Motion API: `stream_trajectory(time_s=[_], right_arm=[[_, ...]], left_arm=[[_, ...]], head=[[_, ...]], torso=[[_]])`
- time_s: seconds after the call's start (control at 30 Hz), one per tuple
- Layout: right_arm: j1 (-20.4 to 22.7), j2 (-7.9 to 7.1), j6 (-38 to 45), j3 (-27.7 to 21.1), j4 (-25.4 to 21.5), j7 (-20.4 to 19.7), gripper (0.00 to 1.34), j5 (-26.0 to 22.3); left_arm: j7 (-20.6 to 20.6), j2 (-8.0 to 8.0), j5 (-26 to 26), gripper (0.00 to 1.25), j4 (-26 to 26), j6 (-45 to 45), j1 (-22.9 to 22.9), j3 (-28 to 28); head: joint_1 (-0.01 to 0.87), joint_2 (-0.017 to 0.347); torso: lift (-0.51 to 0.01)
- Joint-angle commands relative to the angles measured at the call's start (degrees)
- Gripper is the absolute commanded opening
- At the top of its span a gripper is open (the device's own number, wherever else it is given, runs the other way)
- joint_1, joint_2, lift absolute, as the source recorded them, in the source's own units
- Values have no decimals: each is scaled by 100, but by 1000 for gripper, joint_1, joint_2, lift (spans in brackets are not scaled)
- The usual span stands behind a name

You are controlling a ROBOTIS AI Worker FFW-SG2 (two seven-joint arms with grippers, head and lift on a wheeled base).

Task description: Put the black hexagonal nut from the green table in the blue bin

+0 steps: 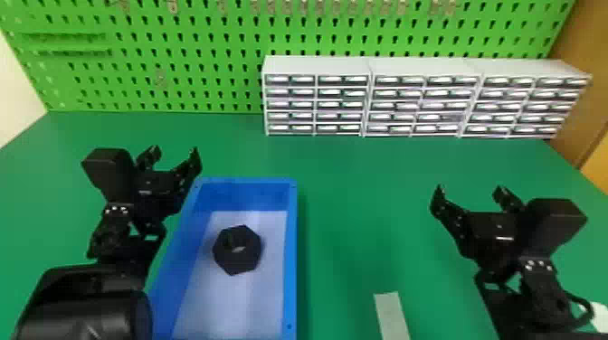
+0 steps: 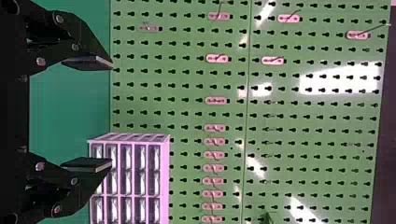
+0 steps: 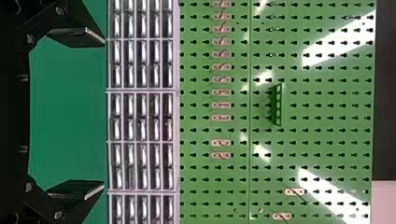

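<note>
**Black hexagonal nut [image 1: 226,261] was inside rectangular blue bin w/ pale floor [image 1: 292,253]**

Nut lay flat on the bin's floor, hole up, b/w the side walls & touching neither. Bin stood on the flat green table [image 1: 357,194], its near end cut off by the head view's bottom edge.

Black two-fingered L gripper [image 1: 175,151] hung nr the bin's far L corner, jaws well apart, nothing b/w them. Its flat black fingers [image 2: 91,62] also showed spread in its own wrist view. Matching black two-fingered R gripper [image 1: 469,189] was over on the R side, well apart from bin & nut, jaws also wide apart & empty.

Flat pale rectangular strip [image 1: 391,314] lay on the table b/w the bin & the R arm. White item [image 1: 601,316], partly hidden & too cut off to ID, was at the R edge.

Farther back: row of pale-grey small-drawer cabinets [image 1: 316,65], side by side along the table's rear, R of the bin. Behind them, upright green pegboard [image 1: 181,40] w/ rows of slots & small pinkish hook plates [image 2: 216,100]; a small dark-green slotted holder [image 3: 278,105] was on it too. Brown panel [image 1: 574,90] stood at far R.
</note>
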Motion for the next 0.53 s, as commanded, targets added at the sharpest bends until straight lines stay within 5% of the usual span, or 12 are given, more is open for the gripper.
stream_trajectory(time_s=[0.0, 0.5], right_arm=[[16, 0, -1, 0, 0, 0, 1121, -5], [7, 0, -10, 9, 0, 0, 1121, -5]], left_arm=[[-2, -15, 5, 738, -9, 0, 11, 13], [-2, -15, 5, 738, -9, 0, 3, 4]], head=[[686, 51], [686, 51]], torso=[[-97], [-97]])
